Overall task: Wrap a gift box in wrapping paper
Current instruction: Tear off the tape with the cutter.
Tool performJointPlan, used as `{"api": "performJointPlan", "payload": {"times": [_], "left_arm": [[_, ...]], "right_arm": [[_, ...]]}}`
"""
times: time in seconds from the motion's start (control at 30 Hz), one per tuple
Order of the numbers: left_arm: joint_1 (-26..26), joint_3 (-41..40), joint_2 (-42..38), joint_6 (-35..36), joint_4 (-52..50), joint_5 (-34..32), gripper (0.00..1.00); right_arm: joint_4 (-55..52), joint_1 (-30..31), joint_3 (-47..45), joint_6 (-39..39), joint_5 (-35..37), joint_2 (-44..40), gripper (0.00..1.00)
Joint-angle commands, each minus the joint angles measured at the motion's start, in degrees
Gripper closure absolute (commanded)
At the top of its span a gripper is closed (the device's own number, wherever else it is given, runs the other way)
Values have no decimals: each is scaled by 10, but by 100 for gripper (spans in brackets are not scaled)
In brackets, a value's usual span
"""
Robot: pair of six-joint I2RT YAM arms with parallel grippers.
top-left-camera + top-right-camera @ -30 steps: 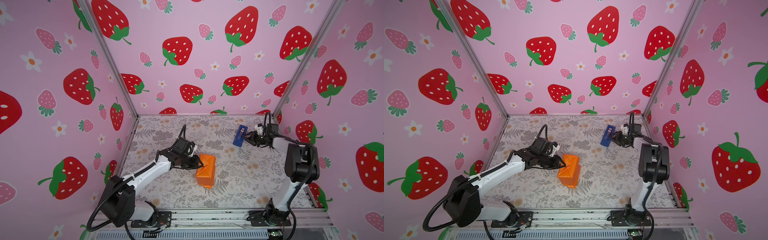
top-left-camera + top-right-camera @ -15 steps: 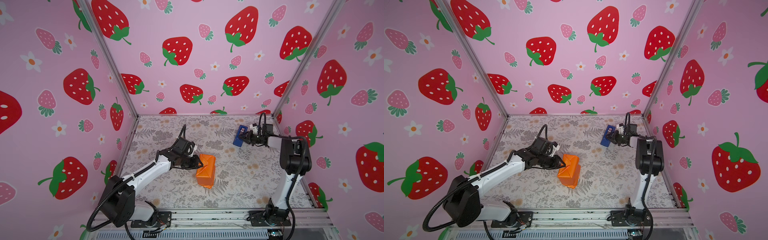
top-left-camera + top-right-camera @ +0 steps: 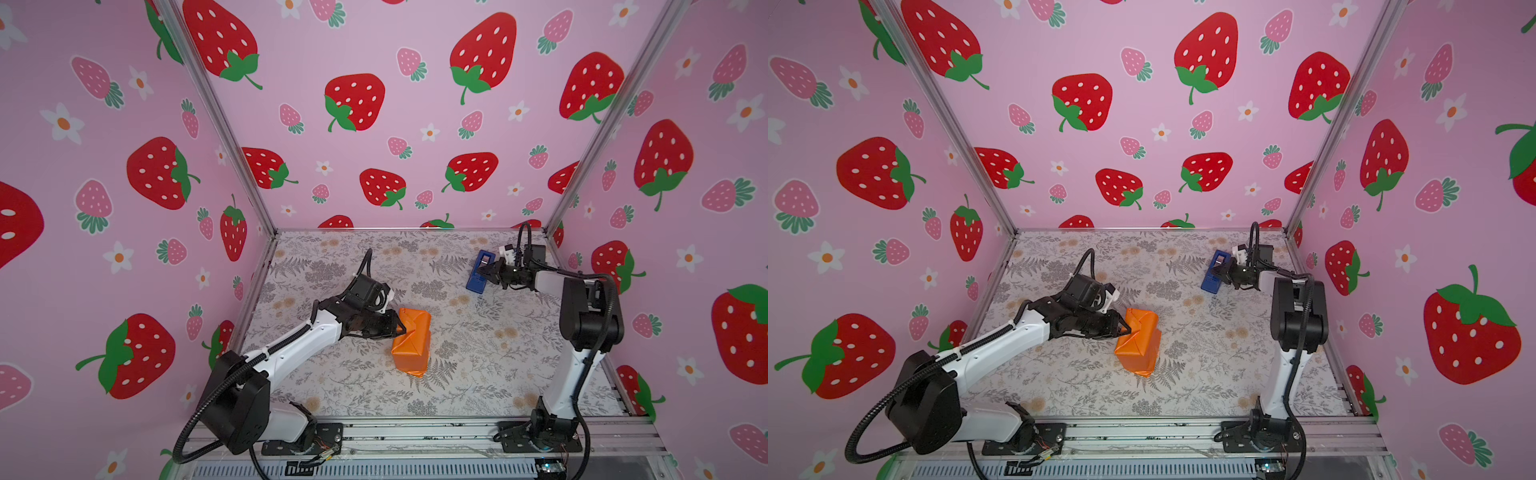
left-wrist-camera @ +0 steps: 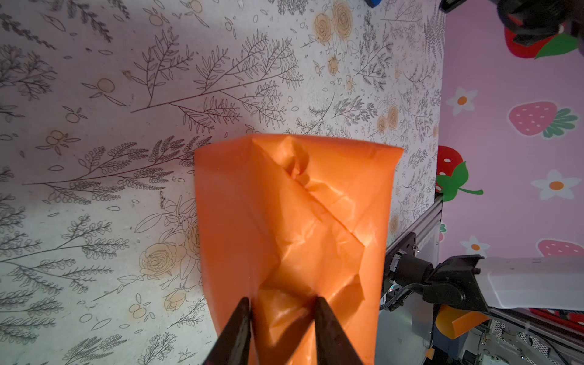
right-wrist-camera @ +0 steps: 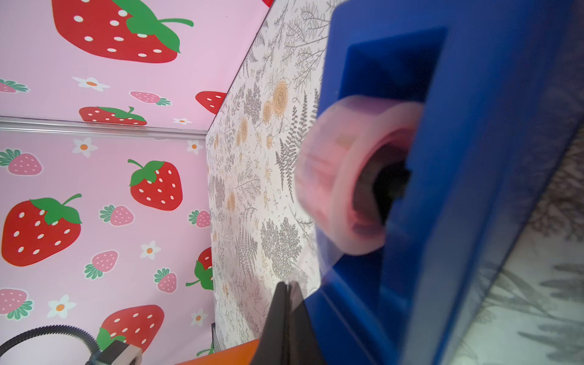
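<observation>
Wrapping paper [image 3: 411, 340]: glossy orange, creased, folded into a blocky parcel with diagonal end folds; stands mid-table.
Left gripper [image 4: 281, 303]: fingers pinch an end flap of the paper.
Right gripper [image 5: 286, 294]: fingers closed together against the blue plastic tape dispenser [image 3: 473, 283], near the far right corner.
Tape roll [image 5: 341, 177]: translucent, seated in the dispenser.
Clearance: floral table covering [image 3: 478, 345] open around the parcel.
</observation>
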Motion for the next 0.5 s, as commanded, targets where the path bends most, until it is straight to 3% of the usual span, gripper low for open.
{"api": "performJointPlan", "payload": {"times": [0.0, 0.27, 0.47], "left_arm": [[-3, -4, 14, 6, -84, -28, 66], [-3, -9, 12, 8, -86, -31, 66], [-3, -10, 17, 8, -83, -28, 66]], "right_arm": [[-25, 9, -13, -21, -9, -59, 100], [-41, 27, -103, -49, -9, -117, 100], [-65, 36, -111, -86, 5, -75, 100]]}}
